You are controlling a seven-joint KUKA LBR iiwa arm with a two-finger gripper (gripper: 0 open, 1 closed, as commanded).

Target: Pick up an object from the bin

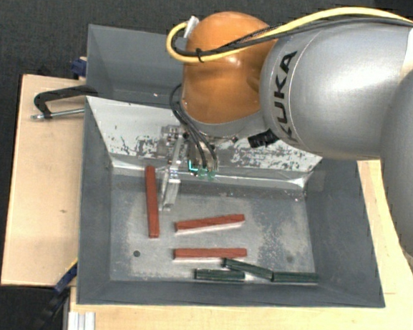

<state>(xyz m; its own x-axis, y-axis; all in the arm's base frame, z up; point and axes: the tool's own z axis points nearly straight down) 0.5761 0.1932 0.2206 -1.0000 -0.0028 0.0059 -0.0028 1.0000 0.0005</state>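
Leftmost red stick (152, 203) has the gripper (169, 192) just right of it, its opening I can't tell, so I'd shift over and straddle the narrow width squarely.

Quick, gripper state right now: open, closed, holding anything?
Gripper: open or closed cannot be told. It is low, close beside the leftmost red stick, on that stick's right.

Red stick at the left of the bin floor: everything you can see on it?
The red stick is a long, thin, reddish-brown bar, matte and whole. It lies flat on the floor of the bin, left side, running from near the back wall toward the front, slightly tilted. The claw hangs close beside it, toward the bin's middle; contact cannot be told. Nothing else touches it.
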